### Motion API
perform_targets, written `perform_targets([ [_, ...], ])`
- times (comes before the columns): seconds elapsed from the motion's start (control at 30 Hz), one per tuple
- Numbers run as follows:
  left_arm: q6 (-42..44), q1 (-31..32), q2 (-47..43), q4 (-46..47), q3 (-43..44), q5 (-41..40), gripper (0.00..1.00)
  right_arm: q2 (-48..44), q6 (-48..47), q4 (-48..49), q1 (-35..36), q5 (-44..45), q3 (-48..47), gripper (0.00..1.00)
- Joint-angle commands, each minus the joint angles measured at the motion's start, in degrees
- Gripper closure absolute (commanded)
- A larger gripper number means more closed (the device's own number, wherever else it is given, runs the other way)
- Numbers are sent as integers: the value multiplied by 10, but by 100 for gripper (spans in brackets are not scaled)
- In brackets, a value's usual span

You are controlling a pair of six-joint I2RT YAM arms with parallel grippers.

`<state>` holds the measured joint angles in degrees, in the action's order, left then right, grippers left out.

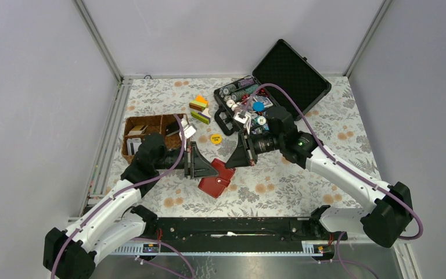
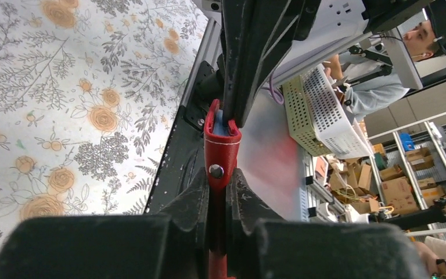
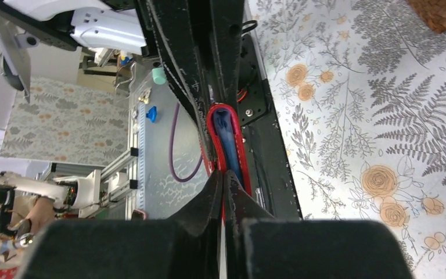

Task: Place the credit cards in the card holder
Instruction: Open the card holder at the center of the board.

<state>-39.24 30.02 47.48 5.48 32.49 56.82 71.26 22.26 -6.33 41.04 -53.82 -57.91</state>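
While the card holder (image 2: 221,145) was clamped by the left gripper (image 2: 217,185), the right gripper (image 3: 223,185) was closed at its mouth, seemingly on 1 credit card (image 3: 221,264).

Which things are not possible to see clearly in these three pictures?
- Right wrist: what the right gripper pinches; its own fingers cover it.
- Top: pockets of the card holder; the left gripper and right gripper cover them.
- Top: contents of the wicker basket; too small.
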Motion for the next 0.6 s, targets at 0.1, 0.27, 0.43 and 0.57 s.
perform_targets([
  [0.1, 94, 0, -26, -80, 71, -59, 100, 0, -24, -35, 7, 146, -40, 41],
  [0.27, 178, -35, -4, -215, 148, -167, 100, -29, -38, -12, 7, 212, -35, 6],
  [0.43, 195, -85, 46, -246, 189, -214, 100, -68, -50, 28, 7, 252, -14, 0],
  [0.57, 220, -94, 76, -270, 205, -167, 100, -90, -33, 95, 6, 189, 14, 6],
])
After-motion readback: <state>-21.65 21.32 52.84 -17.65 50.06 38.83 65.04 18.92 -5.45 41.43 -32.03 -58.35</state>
